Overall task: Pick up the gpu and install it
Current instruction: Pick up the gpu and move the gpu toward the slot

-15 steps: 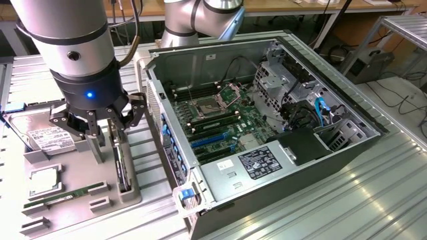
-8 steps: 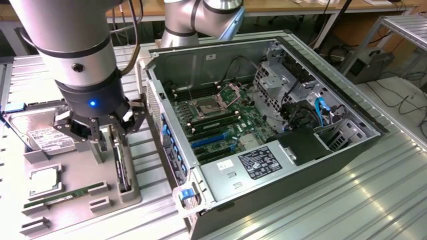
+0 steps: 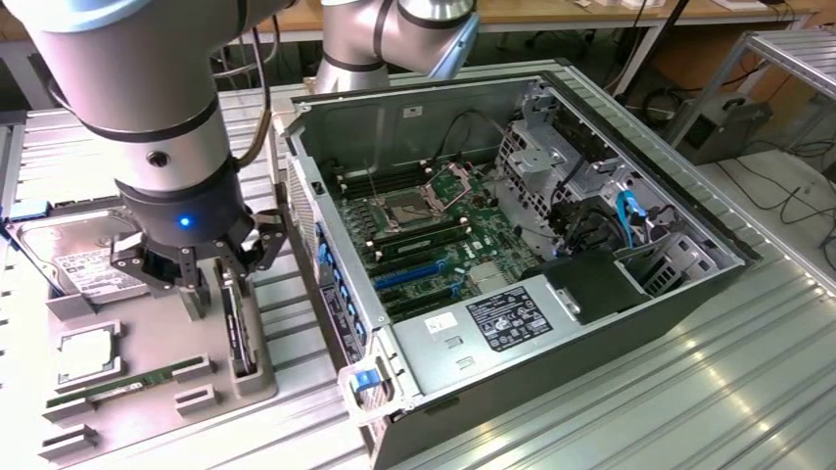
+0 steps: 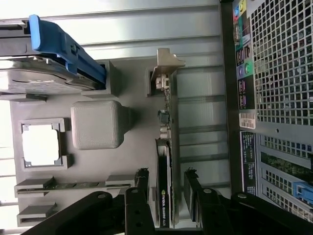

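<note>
The gpu (image 3: 237, 331) is a thin black card standing on its edge in a slot of the grey holder tray (image 3: 157, 338), on the exterior view's left. In the wrist view the gpu (image 4: 163, 156) shows edge-on, with its silvery bracket (image 4: 165, 68) at the far end. My gripper (image 3: 217, 292) hangs directly over the card. The gripper (image 4: 166, 178) is open, with one black finger (image 4: 142, 183) on each side of the card. Both fingers stand clear of the card's faces, with a gap showing.
An open computer case (image 3: 731, 257) lies beside the tray, its motherboard (image 3: 432, 245) and blue slots (image 3: 411, 272) exposed. The tray also holds a hard drive (image 3: 81, 266), a processor (image 3: 86, 352) and a green memory stick (image 3: 120, 388). The case's rear grille (image 4: 279, 63) is close to the gripper.
</note>
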`<state>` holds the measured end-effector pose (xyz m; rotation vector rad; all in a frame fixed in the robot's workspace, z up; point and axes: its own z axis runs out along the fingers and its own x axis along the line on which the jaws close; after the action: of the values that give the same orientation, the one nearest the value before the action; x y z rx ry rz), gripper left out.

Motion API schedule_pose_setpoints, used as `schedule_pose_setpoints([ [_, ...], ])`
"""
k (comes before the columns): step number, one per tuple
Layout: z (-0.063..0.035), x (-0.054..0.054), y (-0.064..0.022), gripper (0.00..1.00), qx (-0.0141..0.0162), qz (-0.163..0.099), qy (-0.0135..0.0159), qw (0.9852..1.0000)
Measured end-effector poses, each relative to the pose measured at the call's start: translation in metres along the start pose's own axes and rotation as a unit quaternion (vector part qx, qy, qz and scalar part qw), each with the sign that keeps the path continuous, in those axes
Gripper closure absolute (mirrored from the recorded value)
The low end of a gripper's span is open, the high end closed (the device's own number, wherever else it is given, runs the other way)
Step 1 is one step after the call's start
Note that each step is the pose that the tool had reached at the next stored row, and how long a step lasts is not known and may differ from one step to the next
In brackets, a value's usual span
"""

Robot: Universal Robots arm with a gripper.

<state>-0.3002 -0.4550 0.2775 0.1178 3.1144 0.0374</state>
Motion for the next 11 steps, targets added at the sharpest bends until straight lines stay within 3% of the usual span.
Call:
schedule_pose_setpoints([
  [11,0.024,0.002,-0.0007,0.58,0.0,0.0,-0.0001,1.0],
])
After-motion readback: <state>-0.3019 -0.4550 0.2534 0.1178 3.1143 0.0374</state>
